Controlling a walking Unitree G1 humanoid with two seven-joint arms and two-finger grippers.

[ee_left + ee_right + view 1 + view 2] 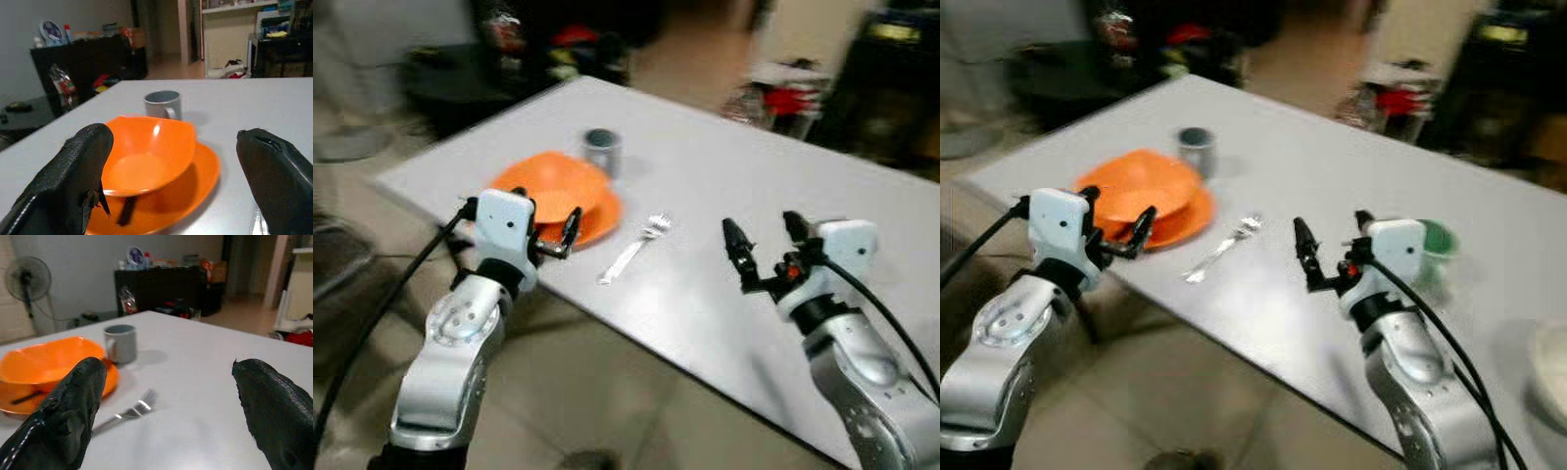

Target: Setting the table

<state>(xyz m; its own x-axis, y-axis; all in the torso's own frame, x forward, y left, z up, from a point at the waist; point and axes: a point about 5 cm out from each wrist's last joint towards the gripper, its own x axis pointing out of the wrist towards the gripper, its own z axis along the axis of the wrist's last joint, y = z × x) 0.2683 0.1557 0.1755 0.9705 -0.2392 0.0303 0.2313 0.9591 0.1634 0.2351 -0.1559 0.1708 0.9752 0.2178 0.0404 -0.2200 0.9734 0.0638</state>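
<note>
The left gripper (558, 233) is held with its fingers spread at the near edge of the white table (724, 186), just before the orange plate (597, 223). The right gripper (766, 247) is likewise spread apart, raised over the table to the right of the fork (633, 250). An orange bowl (146, 156) is seen resting on the plate, with a grey mug (163, 104) just behind it. A dark utensil lying on the plate under the bowl's edge (128, 211) is revealed in the left wrist view. A green cup (1438, 243), behind the right wrist, and a white dish (1552, 367) at the table's far right are shown in the right eye view.
</note>
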